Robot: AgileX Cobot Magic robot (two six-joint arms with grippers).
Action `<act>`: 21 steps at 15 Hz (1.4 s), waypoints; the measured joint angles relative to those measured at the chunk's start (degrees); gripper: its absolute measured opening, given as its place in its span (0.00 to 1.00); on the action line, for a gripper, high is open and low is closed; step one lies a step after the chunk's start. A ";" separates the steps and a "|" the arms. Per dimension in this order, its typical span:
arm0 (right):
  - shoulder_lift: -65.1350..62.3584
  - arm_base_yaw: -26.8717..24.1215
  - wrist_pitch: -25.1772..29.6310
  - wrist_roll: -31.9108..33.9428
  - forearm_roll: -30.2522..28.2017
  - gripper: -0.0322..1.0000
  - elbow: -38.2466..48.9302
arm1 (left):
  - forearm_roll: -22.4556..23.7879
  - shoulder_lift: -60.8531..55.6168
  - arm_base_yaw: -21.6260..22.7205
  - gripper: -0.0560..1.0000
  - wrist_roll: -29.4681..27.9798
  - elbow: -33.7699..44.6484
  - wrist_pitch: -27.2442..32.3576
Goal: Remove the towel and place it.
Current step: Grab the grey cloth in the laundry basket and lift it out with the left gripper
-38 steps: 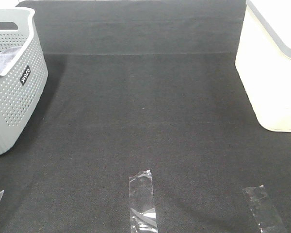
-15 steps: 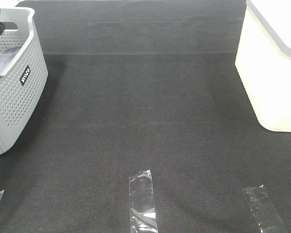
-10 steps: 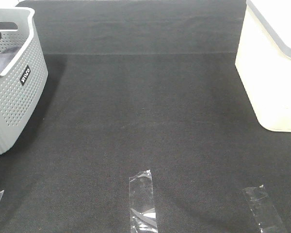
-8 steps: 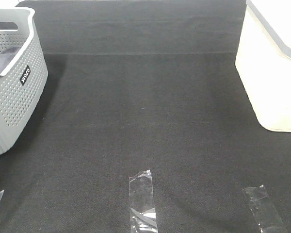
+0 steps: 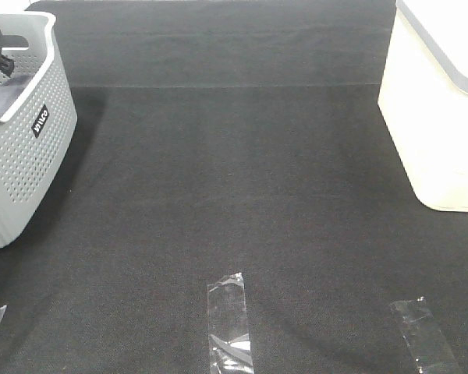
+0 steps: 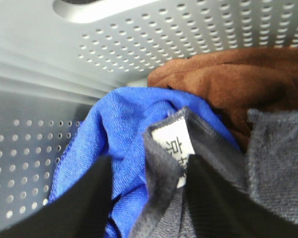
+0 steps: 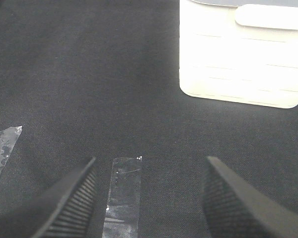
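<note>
In the perforated basket (image 6: 139, 39), the towel (image 6: 268, 163), likely soft and light, lies against a blue cloth (image 6: 124, 129); the left end effector (image 6: 149, 168) straddles its labelled hem (image 6: 174, 148), probably the best hold, clamping unclear; the right end effector (image 7: 150, 163) hangs with jaws apart, empty.

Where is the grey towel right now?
The towel lies in the grey basket at the high view's far left, beside the blue cloth and brown cloth, between the fingers of the left gripper.
</note>
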 joint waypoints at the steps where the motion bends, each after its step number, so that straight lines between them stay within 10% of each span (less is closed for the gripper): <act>1: 0.00 0.00 0.00 0.00 0.00 0.59 0.00 | -0.11 0.00 0.00 0.26 0.00 0.00 0.00; 4: 0.00 0.00 0.00 0.00 0.00 0.59 0.00 | -0.11 0.00 0.00 0.06 0.00 0.00 0.00; 21: 0.00 0.00 0.00 0.00 0.00 0.59 0.00 | -1.60 -30.60 -7.68 0.05 3.09 0.00 0.29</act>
